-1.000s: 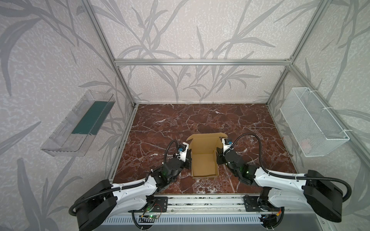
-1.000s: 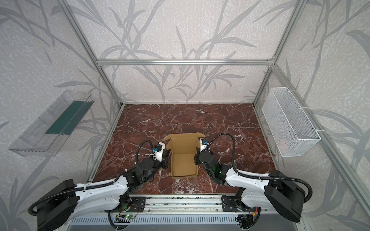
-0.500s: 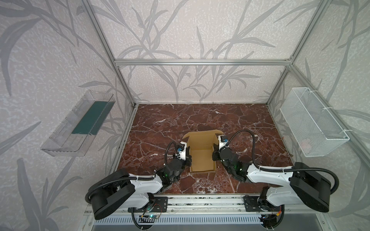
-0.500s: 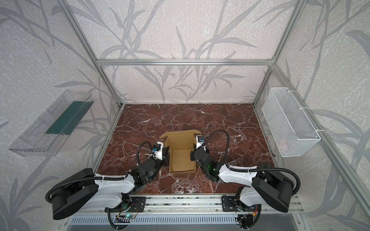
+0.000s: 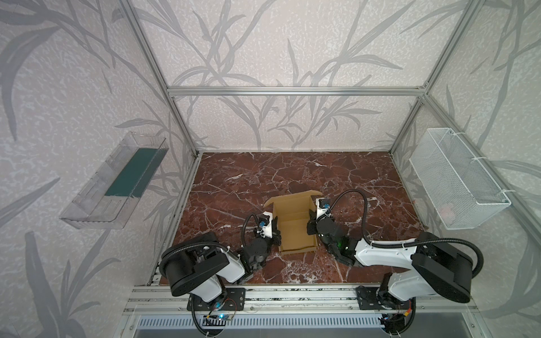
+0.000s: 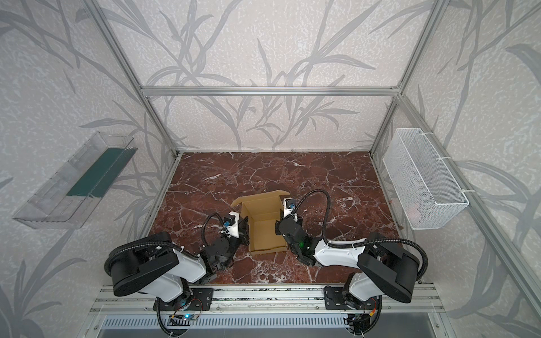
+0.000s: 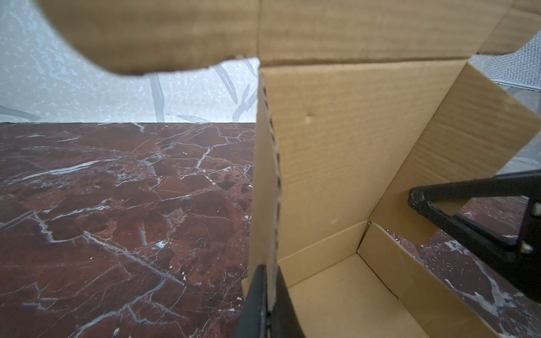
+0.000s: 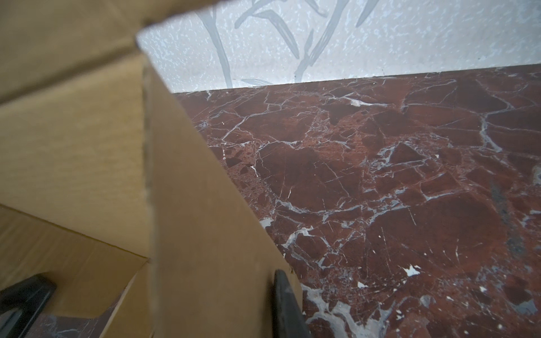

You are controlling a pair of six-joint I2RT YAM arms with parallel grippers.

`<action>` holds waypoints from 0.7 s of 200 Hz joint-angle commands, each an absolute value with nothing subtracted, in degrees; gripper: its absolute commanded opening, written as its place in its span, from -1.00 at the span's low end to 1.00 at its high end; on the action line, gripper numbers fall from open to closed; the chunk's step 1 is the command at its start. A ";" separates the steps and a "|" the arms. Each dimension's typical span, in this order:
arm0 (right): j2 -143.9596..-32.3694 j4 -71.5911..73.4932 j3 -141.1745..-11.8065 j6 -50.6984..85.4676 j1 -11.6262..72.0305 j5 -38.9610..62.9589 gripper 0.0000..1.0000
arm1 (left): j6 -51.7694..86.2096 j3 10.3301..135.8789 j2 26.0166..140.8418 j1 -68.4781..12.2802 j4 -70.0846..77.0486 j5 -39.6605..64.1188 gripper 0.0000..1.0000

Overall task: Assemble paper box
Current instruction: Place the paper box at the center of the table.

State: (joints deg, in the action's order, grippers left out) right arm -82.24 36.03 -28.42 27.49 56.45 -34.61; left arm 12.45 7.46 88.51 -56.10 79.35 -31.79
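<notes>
Walls of the paper box (image 5: 295, 234) stand pinched by left tool (image 7: 270, 273) and right tool (image 5: 310, 229), wire basket (image 5: 456, 181) well apart.

- A tan corrugated-cardboard paper box (image 5: 295, 234) (image 6: 265, 234) sits on the red-brown marble-patterned table (image 5: 263, 181), near its front edge and about midway across, in both top views.
- The paper box's tall rear flap (image 5: 292, 203) stands on the side away from the arms; its low wall faces them.
- The black left gripper (image 5: 276, 233) (image 7: 269, 304) is at the paper box's left wall, one finger against each face.
- The black right gripper (image 5: 311, 229) is opposite at the right wall, one finger (image 8: 23, 295) inside the paper box and one outside.
- A clear plastic tray (image 5: 87, 210) hangs on the left side wall, left of the table.
- A white wire-mesh basket (image 5: 456, 181) hangs on the right side wall, right of the table.
</notes>
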 commanded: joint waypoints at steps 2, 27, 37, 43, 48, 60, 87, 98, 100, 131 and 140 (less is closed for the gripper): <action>-83.44 39.46 -28.08 28.82 58.18 -34.78 -0.74 | 12.22 8.87 89.60 -57.70 81.21 -33.08 -0.85; -84.73 41.26 -26.19 29.76 60.36 -36.06 -0.73 | 12.51 8.37 91.00 -59.36 81.21 -35.59 -0.83; -85.24 41.93 -25.31 30.41 60.39 -36.22 -0.73 | 13.04 8.20 91.25 -59.75 81.21 -35.99 -0.81; -85.51 41.93 -24.83 30.94 60.40 -36.37 -0.73 | 13.27 8.10 91.40 -59.92 81.21 -36.19 -0.79; -85.81 42.00 -24.50 31.11 60.50 -36.24 -0.73 | 13.40 8.11 91.53 -60.09 81.21 -36.42 -0.78; -86.22 43.80 -24.13 31.37 60.69 -36.54 -0.73 | 13.62 8.05 91.67 -60.55 81.21 -37.30 -0.76; -86.62 44.14 -23.64 31.33 61.56 -37.89 -0.72 | 13.76 7.57 91.47 -61.39 81.19 -38.78 -0.69; -86.31 43.93 -23.56 31.21 61.99 -38.60 -0.72 | 13.88 7.07 91.11 -61.52 81.21 -39.31 -0.66; -86.31 43.85 -23.62 31.16 62.03 -38.83 -0.72 | 13.95 7.04 91.07 -61.52 81.21 -39.40 -0.65; -87.13 43.45 -23.49 31.41 63.09 -41.04 -0.73 | 14.50 6.19 89.80 -62.11 81.21 -40.07 -0.49; -87.44 43.76 -23.08 32.01 63.28 -41.57 -0.73 | 14.59 5.96 89.37 -62.34 81.21 -40.24 -0.46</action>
